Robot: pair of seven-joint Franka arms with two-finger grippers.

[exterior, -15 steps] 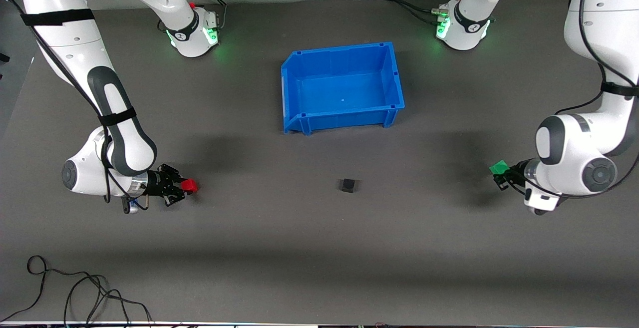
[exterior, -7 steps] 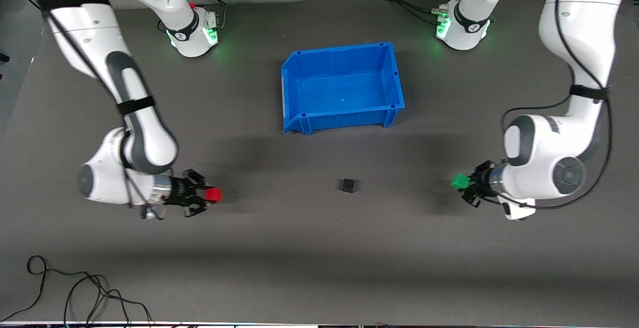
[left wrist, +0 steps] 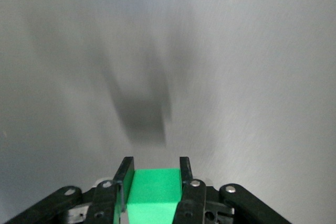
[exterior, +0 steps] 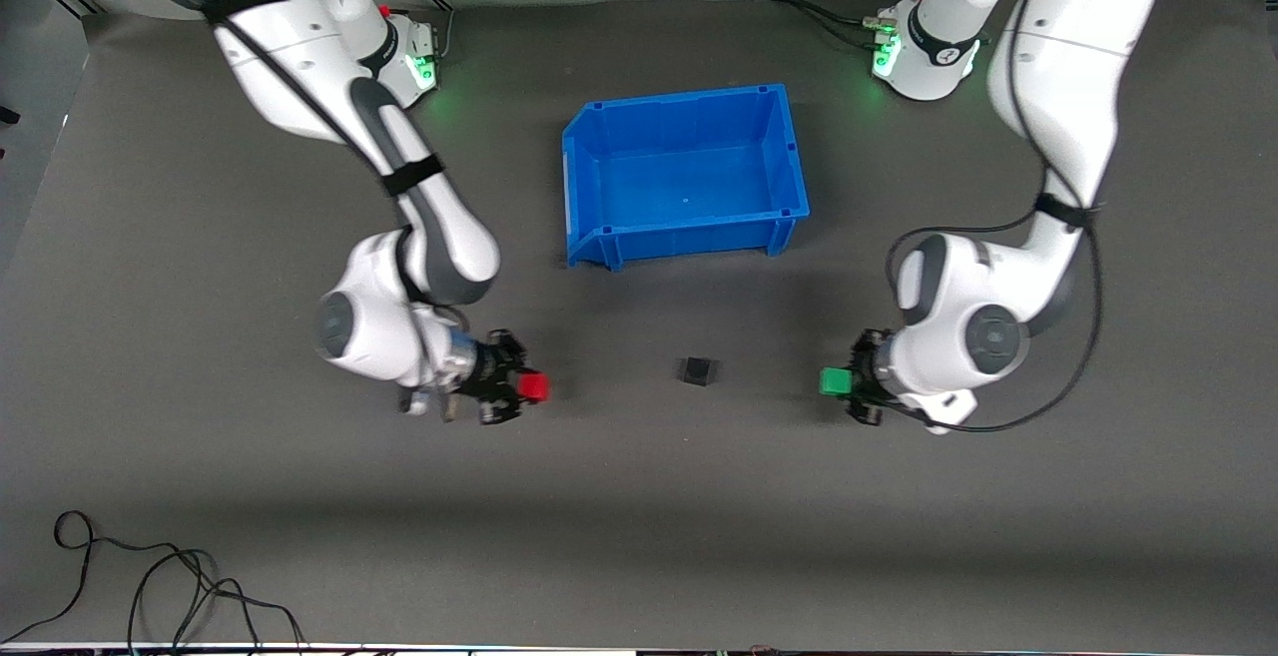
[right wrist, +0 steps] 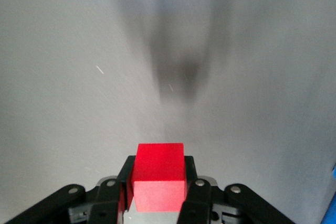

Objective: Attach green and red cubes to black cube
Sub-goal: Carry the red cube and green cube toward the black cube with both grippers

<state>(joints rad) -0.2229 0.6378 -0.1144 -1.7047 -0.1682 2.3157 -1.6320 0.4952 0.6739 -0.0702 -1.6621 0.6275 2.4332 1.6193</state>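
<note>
Bare surface [exterior: 639, 496] separates the black cube [exterior: 696, 370] from both grippers. Right gripper [exterior: 519, 391] has its jaws clamped on the red cube [exterior: 533, 388]; left gripper [exterior: 849, 383] likewise grips the green cube [exterior: 833, 381].

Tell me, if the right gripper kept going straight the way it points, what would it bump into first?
Probably the table. The right gripper, shut on the red cube, points steeply down at the bare table, though its height is unclear.
</note>
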